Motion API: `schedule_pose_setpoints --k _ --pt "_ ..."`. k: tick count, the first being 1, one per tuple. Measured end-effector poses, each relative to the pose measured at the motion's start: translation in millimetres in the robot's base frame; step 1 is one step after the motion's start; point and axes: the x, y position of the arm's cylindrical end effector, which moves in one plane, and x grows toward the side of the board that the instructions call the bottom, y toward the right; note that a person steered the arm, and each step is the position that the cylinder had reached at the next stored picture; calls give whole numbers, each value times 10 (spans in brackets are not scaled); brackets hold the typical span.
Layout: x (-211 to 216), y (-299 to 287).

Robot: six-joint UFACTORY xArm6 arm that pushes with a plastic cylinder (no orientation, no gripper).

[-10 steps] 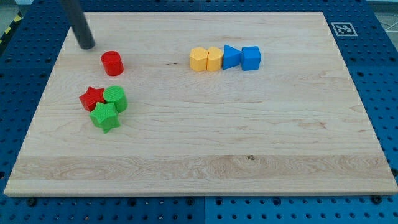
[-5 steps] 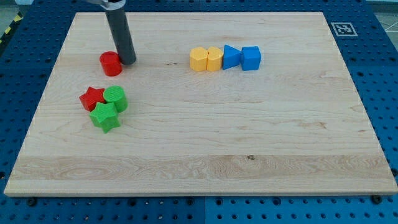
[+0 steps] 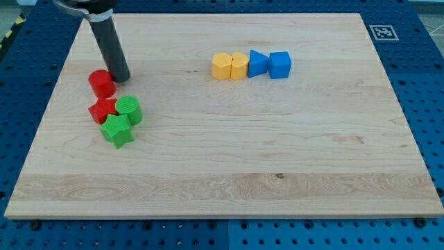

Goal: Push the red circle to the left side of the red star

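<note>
The red circle [image 3: 101, 83] lies on the wooden board near the view's left, just above the red star [image 3: 102, 110], close to it or touching. My tip [image 3: 120, 78] rests against the circle's upper right side. The dark rod rises from there toward the view's top left. A green circle [image 3: 129, 110] sits right of the star, touching it, and a green star [image 3: 117, 130] lies just below them.
A row of blocks stands at the view's top middle: a yellow hexagon [image 3: 221, 66], a yellow block [image 3: 239, 66], a blue triangle [image 3: 257, 63] and a blue cube [image 3: 280, 64]. The board's left edge [image 3: 43, 121] is near the red blocks.
My tip went round to the red circle's right side and pushed it left and down, so it now sits just above the red star. The other blocks did not move.
</note>
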Motion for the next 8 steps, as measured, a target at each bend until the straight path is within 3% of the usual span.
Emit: schedule_pose_setpoints --k 8 --pt "90 -456"
